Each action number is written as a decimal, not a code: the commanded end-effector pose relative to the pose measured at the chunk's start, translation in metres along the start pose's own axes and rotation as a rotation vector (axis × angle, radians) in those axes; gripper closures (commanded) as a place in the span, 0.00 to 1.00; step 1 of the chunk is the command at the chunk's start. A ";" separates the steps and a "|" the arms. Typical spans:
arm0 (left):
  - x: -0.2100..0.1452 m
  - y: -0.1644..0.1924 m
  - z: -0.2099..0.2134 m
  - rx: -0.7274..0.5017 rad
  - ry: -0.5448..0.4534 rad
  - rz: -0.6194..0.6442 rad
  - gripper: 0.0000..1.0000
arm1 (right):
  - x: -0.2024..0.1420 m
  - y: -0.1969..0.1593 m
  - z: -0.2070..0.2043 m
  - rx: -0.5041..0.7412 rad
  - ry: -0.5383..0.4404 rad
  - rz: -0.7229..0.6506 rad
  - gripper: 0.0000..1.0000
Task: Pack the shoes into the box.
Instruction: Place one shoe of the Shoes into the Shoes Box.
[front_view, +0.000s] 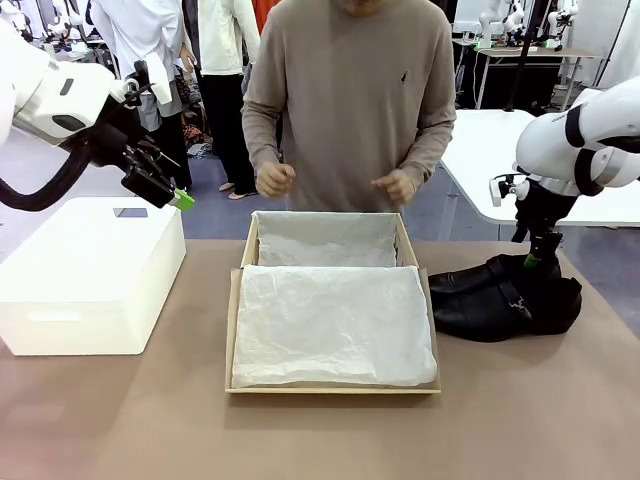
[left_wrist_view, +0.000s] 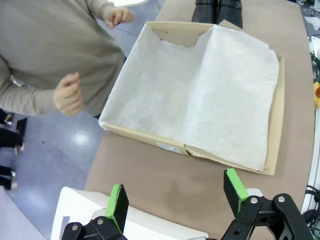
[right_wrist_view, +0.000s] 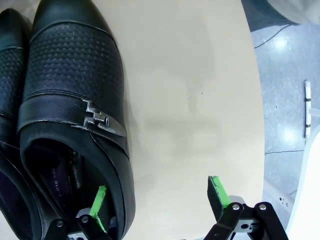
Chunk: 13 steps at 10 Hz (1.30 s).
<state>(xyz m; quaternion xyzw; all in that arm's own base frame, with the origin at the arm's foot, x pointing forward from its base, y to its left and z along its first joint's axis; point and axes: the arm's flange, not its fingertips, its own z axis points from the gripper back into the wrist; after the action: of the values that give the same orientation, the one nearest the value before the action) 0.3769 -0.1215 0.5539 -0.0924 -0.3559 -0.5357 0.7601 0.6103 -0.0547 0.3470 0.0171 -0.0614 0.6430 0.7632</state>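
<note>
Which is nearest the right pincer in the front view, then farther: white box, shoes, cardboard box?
1. The shoes, directly under the right pincer, on the table's right side.
2. The cardboard box, in the table's middle.
3. The white box, at the far left.

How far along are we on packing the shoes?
Done: brown cardboard shoebox open, lined with white tissue paper. In hand: open right end effector straddles one glossy black leather shoe's side wall. To do: both shoes lie on the table beside the box; open left end effector hovers.
</note>
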 end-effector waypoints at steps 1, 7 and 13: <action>0.000 0.000 0.000 -0.006 -0.009 0.008 0.00 | -0.002 -0.009 0.001 -0.005 -0.018 0.043 0.00; 0.000 0.000 0.000 -0.006 -0.009 0.008 0.00 | -0.004 -0.010 -0.003 0.046 0.008 0.038 0.78; 0.000 0.000 0.000 -0.006 -0.009 0.008 0.00 | -0.005 -0.006 0.001 0.076 0.005 0.053 1.00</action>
<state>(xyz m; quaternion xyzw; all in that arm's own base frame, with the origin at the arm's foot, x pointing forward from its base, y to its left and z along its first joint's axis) 0.3769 -0.1215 0.5539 -0.0924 -0.3559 -0.5357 0.7601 0.6107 -0.0568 0.3426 0.0435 -0.0385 0.6483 0.7591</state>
